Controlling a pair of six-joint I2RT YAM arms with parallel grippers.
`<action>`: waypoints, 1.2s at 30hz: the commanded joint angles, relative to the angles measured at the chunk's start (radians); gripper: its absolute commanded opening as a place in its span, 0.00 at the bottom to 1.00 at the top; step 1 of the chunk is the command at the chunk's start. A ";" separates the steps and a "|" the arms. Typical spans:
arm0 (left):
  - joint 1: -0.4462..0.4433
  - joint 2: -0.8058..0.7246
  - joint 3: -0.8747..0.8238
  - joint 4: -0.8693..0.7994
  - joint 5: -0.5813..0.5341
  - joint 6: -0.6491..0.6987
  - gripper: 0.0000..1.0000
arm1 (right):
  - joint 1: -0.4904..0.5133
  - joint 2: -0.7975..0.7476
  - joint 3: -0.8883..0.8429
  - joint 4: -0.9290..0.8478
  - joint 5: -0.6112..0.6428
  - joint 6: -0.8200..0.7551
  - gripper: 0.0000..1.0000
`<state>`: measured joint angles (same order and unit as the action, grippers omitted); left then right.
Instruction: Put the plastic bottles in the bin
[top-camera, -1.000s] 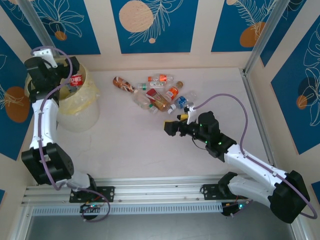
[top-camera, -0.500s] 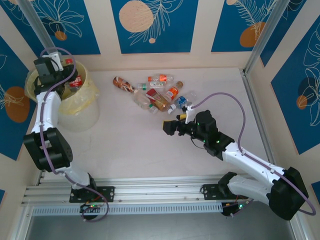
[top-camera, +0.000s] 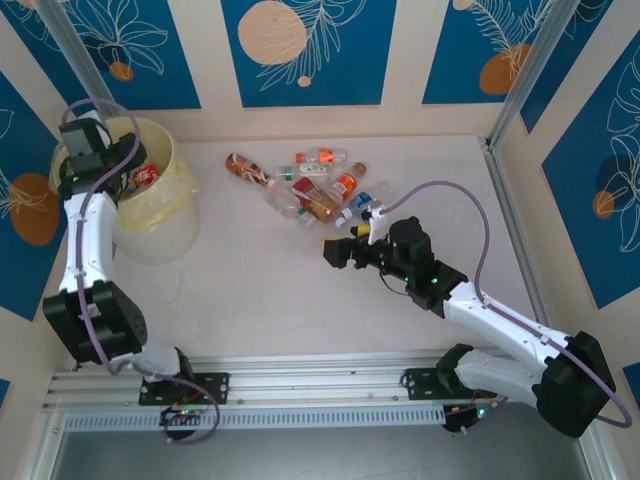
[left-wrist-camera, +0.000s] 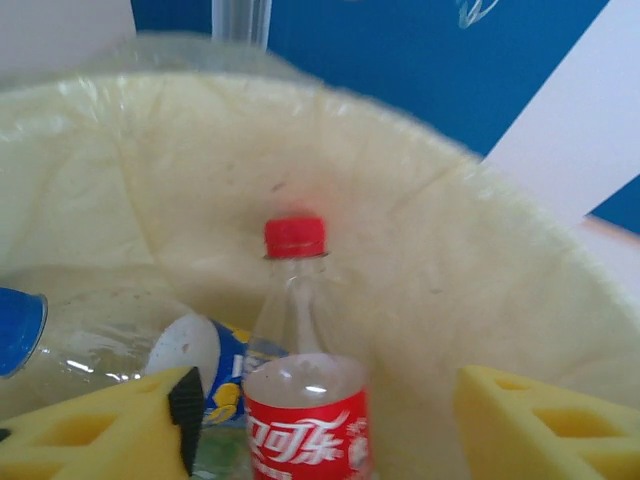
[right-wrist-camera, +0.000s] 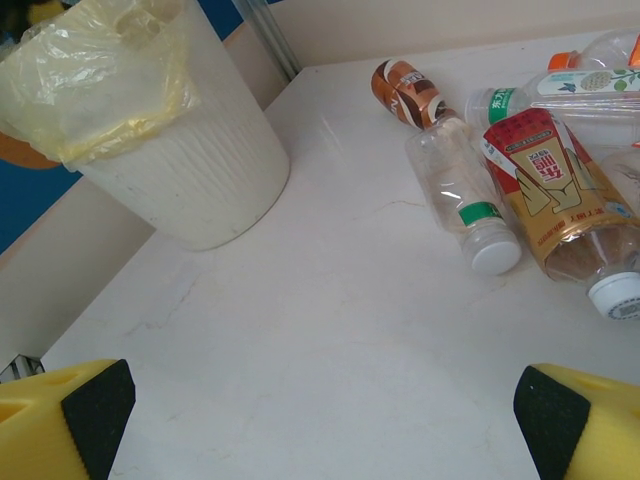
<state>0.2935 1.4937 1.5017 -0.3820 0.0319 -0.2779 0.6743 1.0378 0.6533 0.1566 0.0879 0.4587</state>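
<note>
Left gripper over the bin, both grippers empty

Up at the upper left of the overhead view, the left gripper hangs in the mouth of the pale-yellow bin. Loose plastic bottles huddle at upper centre, with the right gripper just below them, jaws wide. From the left wrist, yellow fingers stand apart at the bottom corners, touching nothing; a red-capped bottle sits in the bin between them, a blue-capped bottle at left. From the right wrist, the fingers are spread and hold nothing, with the bin at upper left and bottles at upper right
</note>
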 joint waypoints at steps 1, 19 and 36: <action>-0.011 -0.095 0.032 0.045 0.122 -0.064 0.73 | 0.008 -0.010 0.020 -0.003 0.040 -0.018 0.99; -0.376 -0.231 -0.220 0.288 0.350 -0.203 1.00 | -0.177 0.019 0.060 -0.323 0.290 0.305 1.00; -0.503 -0.432 -0.535 0.511 0.555 -0.152 1.00 | -0.366 0.561 0.541 -0.593 0.236 0.526 1.00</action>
<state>-0.1986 1.1030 0.9977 0.0975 0.5842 -0.5026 0.3141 1.5154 1.0916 -0.3569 0.3157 0.9165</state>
